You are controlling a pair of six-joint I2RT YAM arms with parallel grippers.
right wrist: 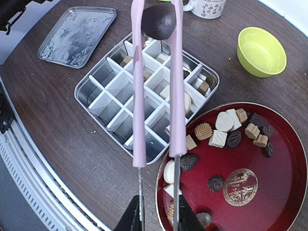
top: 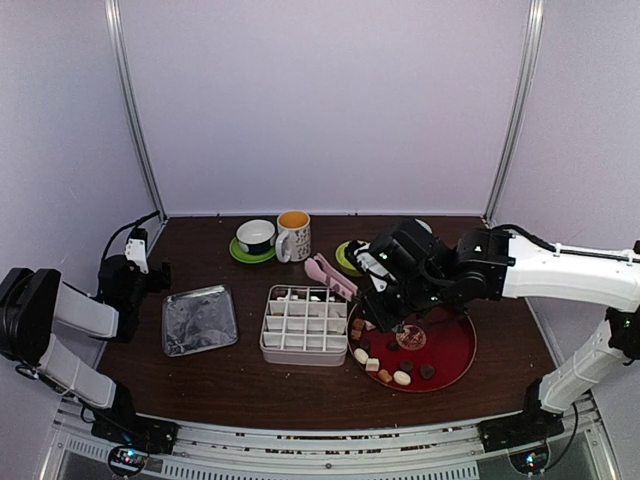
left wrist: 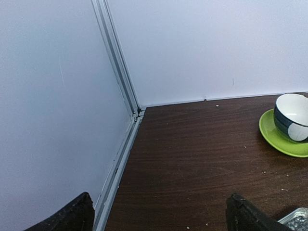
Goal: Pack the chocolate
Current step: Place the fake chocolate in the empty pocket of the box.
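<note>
My right gripper point(right wrist: 158, 211) is shut on the handles of the pink tongs point(right wrist: 138, 96). The tongs pinch a dark round chocolate point(right wrist: 159, 20) at their tips, above the far side of the divided tin box point(right wrist: 96, 105). Some of the box's cells hold pieces; the near ones show bare. Several more chocolates point(right wrist: 224, 121) lie on the red round tray point(right wrist: 279, 192) to the right of the box point(top: 305, 325). My left gripper point(left wrist: 159, 216) stands open over bare table by the left wall, holding nothing.
The tin's silver lid point(top: 198, 320) lies left of the box. At the back stand a cup point(top: 256, 238) on a green saucer, a mug point(top: 293, 235) and a small green bowl point(right wrist: 261, 51). Walls close off the left, back and right.
</note>
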